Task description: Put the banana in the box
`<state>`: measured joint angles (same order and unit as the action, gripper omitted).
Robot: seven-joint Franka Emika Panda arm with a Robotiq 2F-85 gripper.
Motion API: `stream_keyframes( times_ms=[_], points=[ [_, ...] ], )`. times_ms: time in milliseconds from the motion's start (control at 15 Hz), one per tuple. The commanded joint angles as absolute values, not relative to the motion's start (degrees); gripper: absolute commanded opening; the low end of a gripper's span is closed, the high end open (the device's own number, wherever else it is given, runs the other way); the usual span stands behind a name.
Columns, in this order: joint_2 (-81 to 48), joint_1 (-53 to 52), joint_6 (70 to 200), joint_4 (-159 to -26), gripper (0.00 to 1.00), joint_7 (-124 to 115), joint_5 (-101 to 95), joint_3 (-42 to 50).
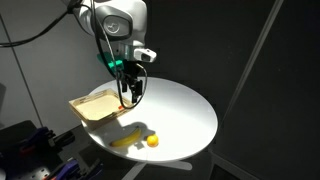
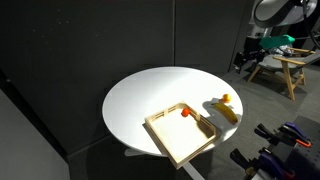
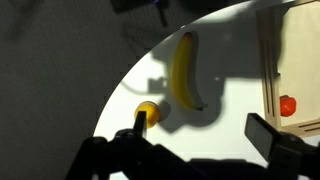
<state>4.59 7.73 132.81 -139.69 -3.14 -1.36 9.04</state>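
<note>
The small yellow banana (image 3: 183,70) lies on the white round table, in the wrist view left of the box (image 3: 295,60). It also shows in both exterior views (image 1: 128,139) (image 2: 231,116), outside the box. The box is a shallow tan wooden tray (image 1: 97,105) (image 2: 180,138) with a small red object in one corner. My gripper (image 3: 205,128) is open and empty, held above the table, with the banana just ahead of its fingers. In both exterior views it hangs above the table (image 1: 133,90) (image 2: 258,47).
A small orange-yellow ball (image 3: 148,111) sits on the table next to the banana's end, also visible in both exterior views (image 1: 153,141) (image 2: 226,99). The table edge (image 3: 120,85) curves close to banana and ball. Dark curtains surround the table. A wooden chair (image 2: 285,68) is behind.
</note>
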Motion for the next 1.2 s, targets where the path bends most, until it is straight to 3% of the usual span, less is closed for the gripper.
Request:
stream_keyframes(
  times_ms=[0, 1133],
  points=[
    [4.59, 8.05, 132.71, -139.62, 1.0, -3.11, -1.33, 8.72],
    [-3.61, 8.31, 143.97, -140.77, 1.0, -1.9, -0.97, 9.18]
  ],
)
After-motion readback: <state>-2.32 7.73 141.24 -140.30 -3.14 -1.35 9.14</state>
